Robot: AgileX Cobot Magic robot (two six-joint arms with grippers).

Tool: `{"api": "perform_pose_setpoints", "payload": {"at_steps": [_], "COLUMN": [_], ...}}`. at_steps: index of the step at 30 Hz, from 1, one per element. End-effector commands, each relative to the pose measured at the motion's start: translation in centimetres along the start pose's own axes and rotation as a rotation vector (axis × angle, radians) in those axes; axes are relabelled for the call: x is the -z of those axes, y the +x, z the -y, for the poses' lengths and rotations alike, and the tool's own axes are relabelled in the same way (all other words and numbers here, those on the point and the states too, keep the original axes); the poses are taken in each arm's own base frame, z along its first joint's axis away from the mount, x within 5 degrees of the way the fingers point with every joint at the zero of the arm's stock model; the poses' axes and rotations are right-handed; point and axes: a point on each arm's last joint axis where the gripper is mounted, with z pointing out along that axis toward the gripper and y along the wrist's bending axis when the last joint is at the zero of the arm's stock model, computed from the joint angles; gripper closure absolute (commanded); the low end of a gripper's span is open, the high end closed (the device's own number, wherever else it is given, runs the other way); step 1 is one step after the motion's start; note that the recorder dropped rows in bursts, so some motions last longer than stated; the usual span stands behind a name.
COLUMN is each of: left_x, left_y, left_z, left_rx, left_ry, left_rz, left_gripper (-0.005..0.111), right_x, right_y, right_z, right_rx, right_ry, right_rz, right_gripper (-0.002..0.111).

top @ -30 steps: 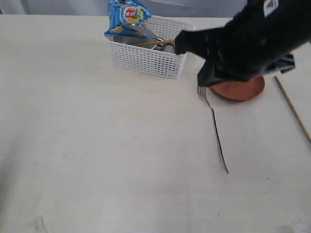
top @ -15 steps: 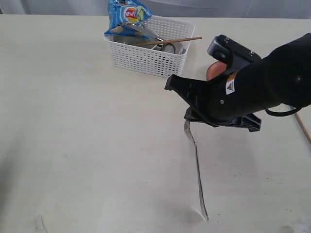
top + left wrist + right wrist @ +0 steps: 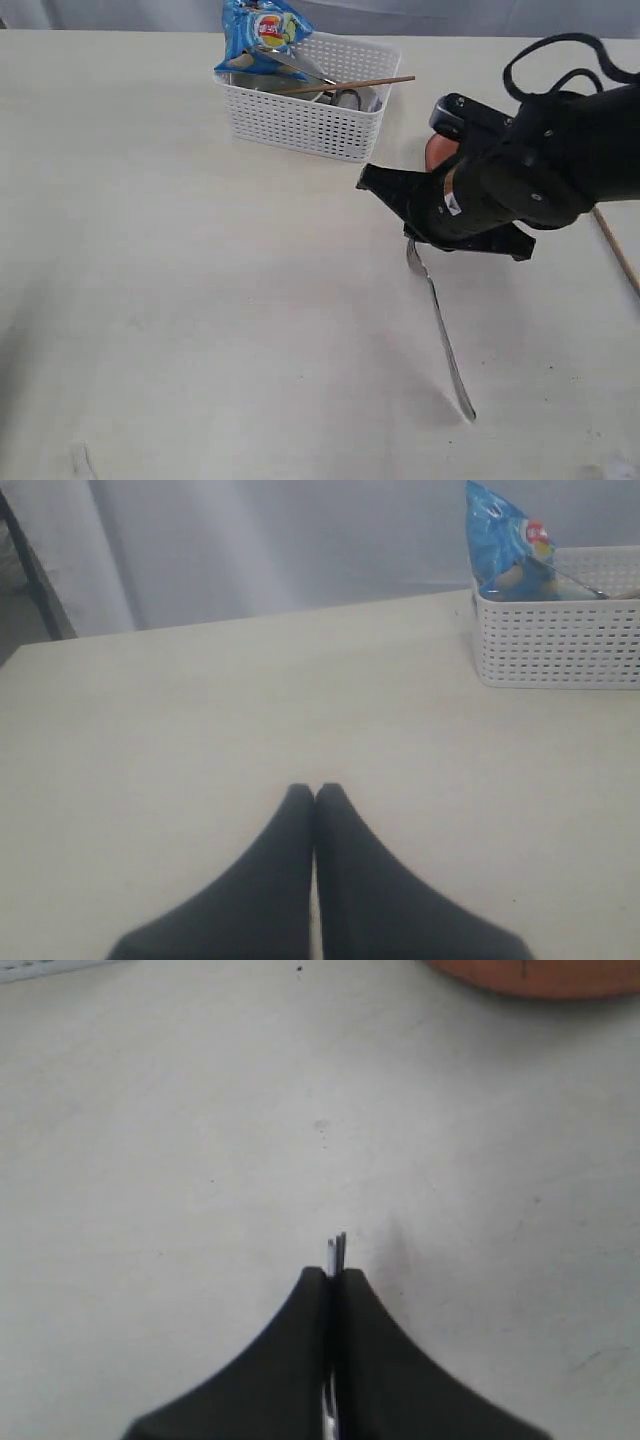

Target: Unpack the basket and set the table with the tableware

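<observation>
Two black tools show, each with smooth tapered fingers drawn together. The left tool [image 3: 314,792] has its tips meeting with nothing between them, over a bare stretch of the cream, faintly specked tabletop [image 3: 180,300]. The right tool [image 3: 415,240] is clamped on a slim steel fork [image 3: 440,330]. In the right wrist view the thin tines [image 3: 338,1245] poke out just past the pinched fingertips [image 3: 315,1290]. From outside, the fork slants down from the grip, and its long flat handle reaches close to the tabletop toward the near edge, right of the middle; we cannot tell whether its end touches. Just behind the right arm, a sliver of the round brown plate [image 3: 437,152] shows, lying flat. The white plastic basket [image 3: 300,125], rectangular with lattice-perforated walls, stands near the far edge. A glossy, crinkled blue snack bag [image 3: 262,35] sticks up from its left end, and a thin wooden chopstick [image 3: 350,85] lies across its rim, overhanging on the right. Another wooden chopstick [image 3: 615,245] lies on the tabletop by the right edge.
</observation>
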Motion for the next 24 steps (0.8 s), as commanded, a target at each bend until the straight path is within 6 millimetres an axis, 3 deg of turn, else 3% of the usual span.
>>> {"api": "perform_pose_setpoints", "payload": {"at_steps": [1, 4, 8, 11, 19, 24], "left_x": [0.0, 0.0, 0.0, 0.0, 0.0, 0.0], "left_y": [0.0, 0.0, 0.0, 0.0, 0.0, 0.0], "left_z": [0.1, 0.1, 0.1, 0.1, 0.1, 0.1], "left_rx": [0.007, 0.007, 0.007, 0.007, 0.007, 0.007], "left_ry": [0.008, 0.008, 0.008, 0.008, 0.008, 0.008], "left_rz": [0.003, 0.003, 0.003, 0.003, 0.003, 0.003], "left_gripper": [0.107, 0.107, 0.107, 0.107, 0.107, 0.107], "right_x": [-0.4, -0.3, 0.0, 0.2, 4.5, 5.1], "right_y": [-0.4, -0.8, -1.3, -1.6, -3.4, -1.9], "right_z": [-0.4, -0.8, -1.3, -1.3, -1.6, -0.5], "right_rx": [0.002, 0.004, 0.007, 0.035, 0.322, 0.409], "right_ry": [-0.011, -0.025, -0.023, 0.022, 0.141, 0.227], "right_rz": [0.009, 0.02, 0.032, 0.029, 0.007, -0.189], "right_gripper": [0.108, 0.101, 0.071, 0.058, 0.058, 0.058]}}
